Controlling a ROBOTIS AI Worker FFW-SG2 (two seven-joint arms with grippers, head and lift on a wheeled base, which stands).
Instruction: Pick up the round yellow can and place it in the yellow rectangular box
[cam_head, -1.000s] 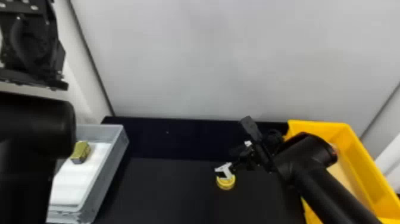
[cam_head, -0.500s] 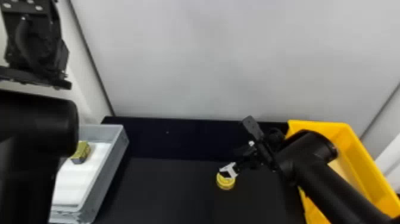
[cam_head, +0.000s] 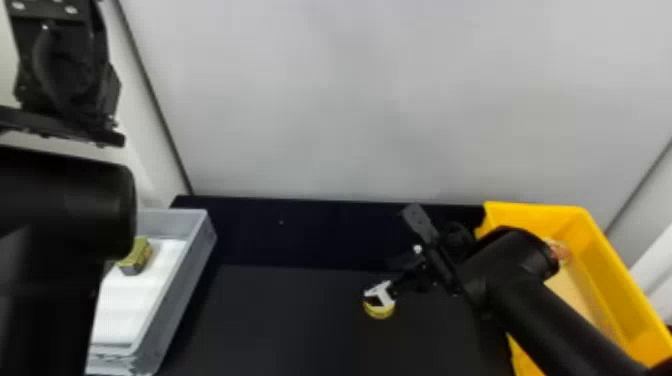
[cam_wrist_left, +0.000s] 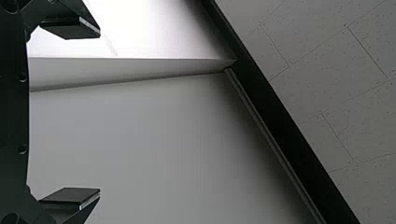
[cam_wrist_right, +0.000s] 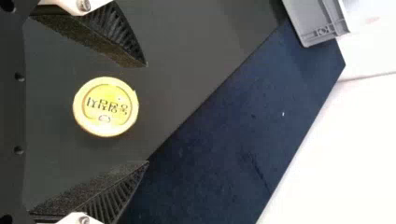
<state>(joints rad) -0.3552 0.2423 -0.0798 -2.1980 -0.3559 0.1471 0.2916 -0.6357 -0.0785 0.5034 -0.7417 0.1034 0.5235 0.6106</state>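
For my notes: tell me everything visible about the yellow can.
The yellow can is short and round, with a pale rim around a brighter yellow top that bears dark print. It rests flat on the black table, top up, below the open fingers of the right gripper, not yet between them. Its material is unclear.

Near the right end effector (cam_head: 386, 281) is one round yellow can (cam_head: 379, 311), to its right one yellow rectangular box (cam_head: 540, 212) holding one blurred reddish item (cam_head: 560, 251), to its left one grey bin (cam_head: 186, 280) holding one small block (cam_head: 136, 256).
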